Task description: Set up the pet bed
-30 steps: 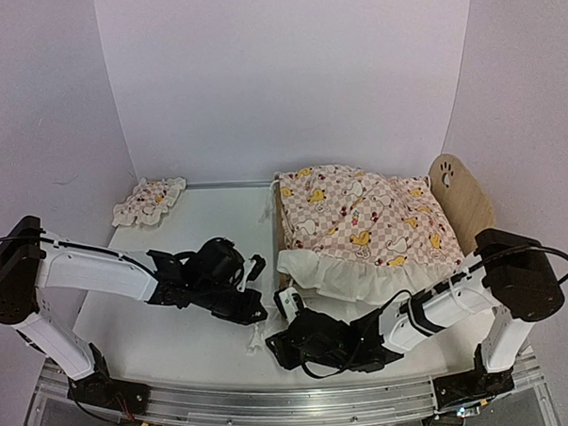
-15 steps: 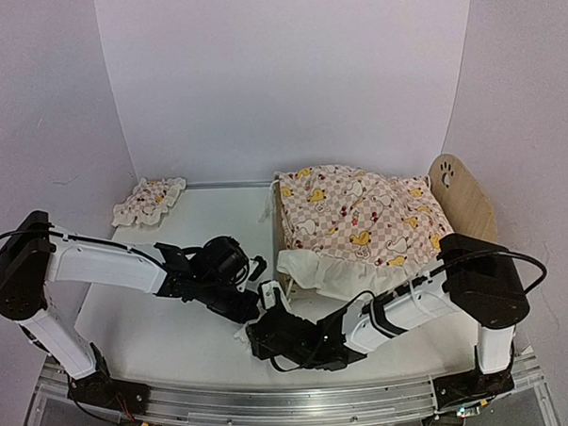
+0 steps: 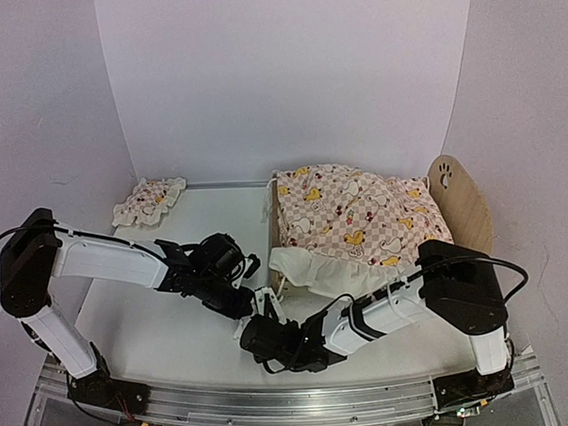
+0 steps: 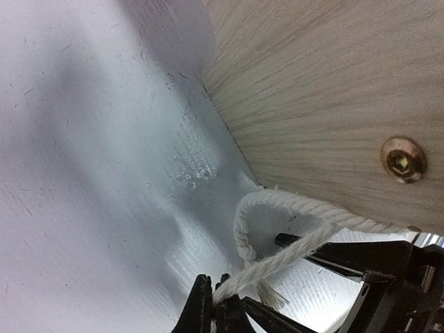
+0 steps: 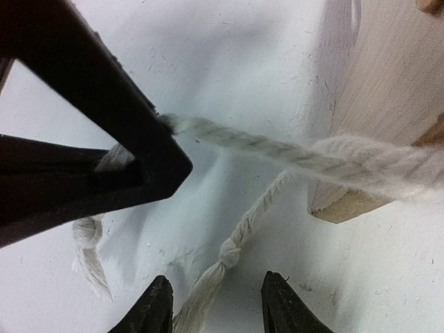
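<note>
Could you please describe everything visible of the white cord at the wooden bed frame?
The cord is white twisted rope, cotton-like, frayed at the ends. It emerges at the lower edge of the plywood bed frame, near a brass bolt, loops over the table and runs taut into the shut left gripper. A second strand, knotted near its end, lies slack on the table between the tips of the open right gripper, not gripped.
</note>
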### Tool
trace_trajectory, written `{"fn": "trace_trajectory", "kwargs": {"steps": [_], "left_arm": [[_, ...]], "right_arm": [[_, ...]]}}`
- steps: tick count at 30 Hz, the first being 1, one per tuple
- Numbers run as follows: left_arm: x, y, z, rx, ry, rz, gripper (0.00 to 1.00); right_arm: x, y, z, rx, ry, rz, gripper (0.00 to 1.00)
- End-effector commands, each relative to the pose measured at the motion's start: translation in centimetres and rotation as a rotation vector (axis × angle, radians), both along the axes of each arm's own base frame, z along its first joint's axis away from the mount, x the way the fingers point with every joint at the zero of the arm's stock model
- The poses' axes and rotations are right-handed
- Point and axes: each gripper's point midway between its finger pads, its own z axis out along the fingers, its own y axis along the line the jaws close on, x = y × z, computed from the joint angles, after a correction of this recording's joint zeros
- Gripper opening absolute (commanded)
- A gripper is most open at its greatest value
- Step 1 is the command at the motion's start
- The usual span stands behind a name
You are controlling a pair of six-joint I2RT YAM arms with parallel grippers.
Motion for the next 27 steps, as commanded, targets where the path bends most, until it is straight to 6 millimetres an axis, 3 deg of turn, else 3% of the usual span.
{"fn": "trace_trajectory", "kwargs": {"steps": [1,7,8,15,17,20,23,27], "left_arm": [[0.4,-0.9,0.3,-0.034,-0.001,-0.016,0.0],[-2.2,-2.0,1.1,-0.169,0.076,-0.079,0.0],[-2.8,-2.2,1.3,-0.203,0.092,-0.088,0.0],[-7.6,-5.8,2.6,-0.385,0.15,-0.161,0.0],[-7.9,-6.3,2.5,-0.4,0.159,-0.149,0.07],[-6.9,-6.2,2.9,-0.428,0.111,-0.096,0.26],[-5.0,-5.9,4.8,-0.463,0.002,-0.024,0.48],[-2.5,-6.2,7.7,-0.534,-0.136,0.05,0.53]], "right_arm": [[-0.4,0.4,-0.8,-0.077,-0.012,0.064,0.45],[-1.8,-3.4,-1.0,-0.118,0.025,0.106,0.06],[-2.1,-4.2,-0.4,-0.104,0.023,0.111,0.0],[-1.5,-7.5,6.2,0.037,-0.114,0.105,0.0],[-1.4,-8.3,7.5,0.07,-0.139,0.102,0.0],[-1.9,-8.4,9.1,0.133,-0.173,0.159,0.0],[-2.5,-8.1,9.5,0.161,-0.187,0.219,0.0],[-3.3,-8.2,10.4,0.213,-0.186,0.266,0.0]]}}
